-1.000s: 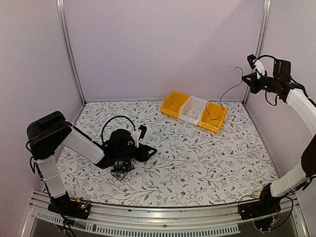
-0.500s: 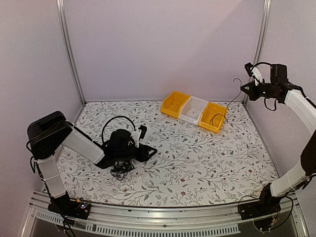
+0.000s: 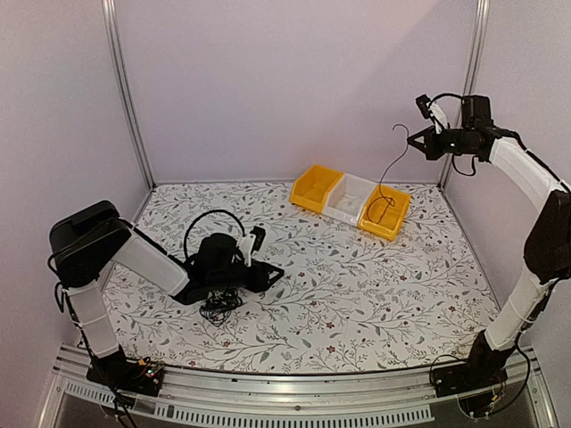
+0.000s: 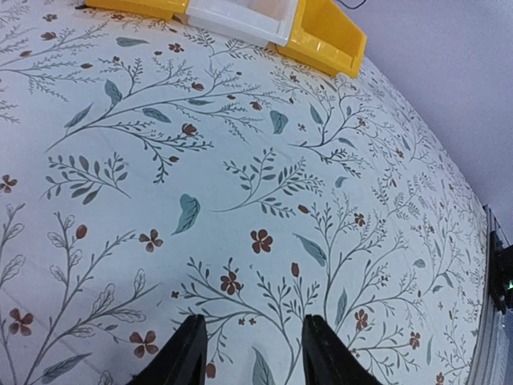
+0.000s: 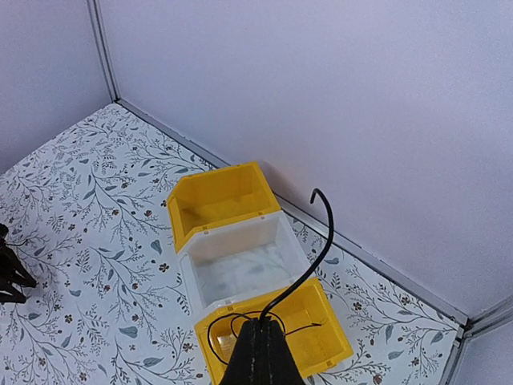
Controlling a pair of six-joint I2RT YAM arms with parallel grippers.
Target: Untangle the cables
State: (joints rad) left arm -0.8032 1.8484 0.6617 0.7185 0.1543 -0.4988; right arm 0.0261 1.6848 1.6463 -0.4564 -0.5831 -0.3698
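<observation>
My right gripper (image 3: 426, 143) is high at the back right, shut on one thin black cable (image 3: 389, 169). That cable hangs down and its lower loop lies in the right yellow bin (image 3: 378, 231). In the right wrist view the shut fingertips (image 5: 260, 327) pinch the cable (image 5: 323, 245), whose free end curls upward. A small clump of tangled cables (image 3: 219, 308) lies on the table by my left arm. My left gripper (image 3: 275, 273) sits low beside that clump. In its wrist view the left gripper (image 4: 252, 341) is open over bare tablecloth, with nothing between the fingers.
Three bins stand in a row at the back: a yellow one (image 3: 316, 189), a white one (image 3: 349, 200) and the right yellow one. The floral tablecloth (image 3: 375, 294) covers the table. Metal posts and lilac walls enclose the back and sides.
My right gripper has swung left and slightly down with the cable, which still hangs over the right yellow bin. The left arm has not moved.
</observation>
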